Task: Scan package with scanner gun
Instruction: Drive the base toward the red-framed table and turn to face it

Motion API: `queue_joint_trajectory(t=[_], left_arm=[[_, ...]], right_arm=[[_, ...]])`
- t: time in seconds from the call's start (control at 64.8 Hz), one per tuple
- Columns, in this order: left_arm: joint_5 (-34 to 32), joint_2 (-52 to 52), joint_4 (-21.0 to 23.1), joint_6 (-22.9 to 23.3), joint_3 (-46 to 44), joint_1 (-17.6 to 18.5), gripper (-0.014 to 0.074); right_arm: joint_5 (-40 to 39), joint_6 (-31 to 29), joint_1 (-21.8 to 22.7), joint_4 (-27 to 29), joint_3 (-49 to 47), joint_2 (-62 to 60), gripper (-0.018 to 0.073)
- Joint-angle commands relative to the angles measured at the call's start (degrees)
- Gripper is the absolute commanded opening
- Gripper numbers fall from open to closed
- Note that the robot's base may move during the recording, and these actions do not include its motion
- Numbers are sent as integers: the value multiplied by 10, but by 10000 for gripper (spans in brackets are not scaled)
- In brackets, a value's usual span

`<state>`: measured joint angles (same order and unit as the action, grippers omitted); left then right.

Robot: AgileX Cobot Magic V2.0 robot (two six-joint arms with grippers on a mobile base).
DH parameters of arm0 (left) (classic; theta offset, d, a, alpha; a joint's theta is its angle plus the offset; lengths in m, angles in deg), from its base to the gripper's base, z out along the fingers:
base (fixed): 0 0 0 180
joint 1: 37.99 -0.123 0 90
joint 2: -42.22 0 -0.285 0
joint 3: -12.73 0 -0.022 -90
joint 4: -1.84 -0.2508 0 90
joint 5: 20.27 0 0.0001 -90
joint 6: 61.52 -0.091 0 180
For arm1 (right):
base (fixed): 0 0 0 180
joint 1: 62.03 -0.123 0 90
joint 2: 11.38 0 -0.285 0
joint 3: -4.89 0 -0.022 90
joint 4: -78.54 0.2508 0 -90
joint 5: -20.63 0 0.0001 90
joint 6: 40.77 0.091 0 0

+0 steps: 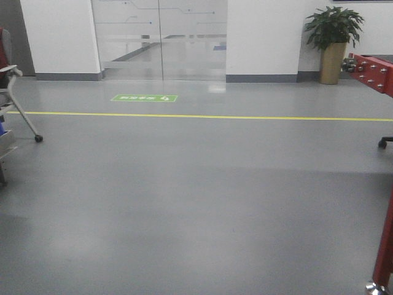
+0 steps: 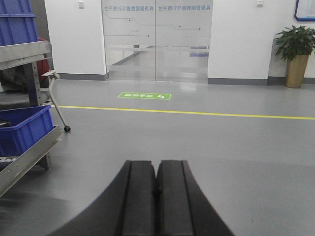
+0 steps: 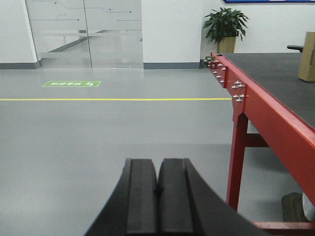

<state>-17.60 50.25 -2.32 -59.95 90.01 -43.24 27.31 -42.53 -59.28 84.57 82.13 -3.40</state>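
Note:
My left gripper [image 2: 156, 169] is shut and empty, held out over bare grey floor. My right gripper [image 3: 158, 169] is shut and empty too, left of a red-framed table [image 3: 256, 98] with a dark top. A brown cardboard package [image 3: 307, 56] stands on that table at the far right edge of the right wrist view, only partly in frame. No scanner gun shows in any view. Neither gripper shows in the front view.
The red table's corner [image 1: 371, 70] and leg [image 1: 384, 258] show at the front view's right edge. A metal rack with blue bins [image 2: 22, 130] stands at the left, with a chair leg on a castor [image 1: 38, 138]. Glass doors [image 1: 159, 37], a potted plant [image 1: 331, 43] and a yellow floor line [image 1: 202, 116] lie ahead.

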Motion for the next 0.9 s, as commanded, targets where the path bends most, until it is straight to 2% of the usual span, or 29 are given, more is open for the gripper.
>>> queue_joint_trajectory(t=[0.0,0.88], left_arm=[[-10,-2,3,0,-1,3,-111],[-10,-2,3,0,-1,3,-111]], right_arm=[[-12,-1,0,-3,0,-2,-165],[-12,-1,-1,-3,0,-2,-165]])
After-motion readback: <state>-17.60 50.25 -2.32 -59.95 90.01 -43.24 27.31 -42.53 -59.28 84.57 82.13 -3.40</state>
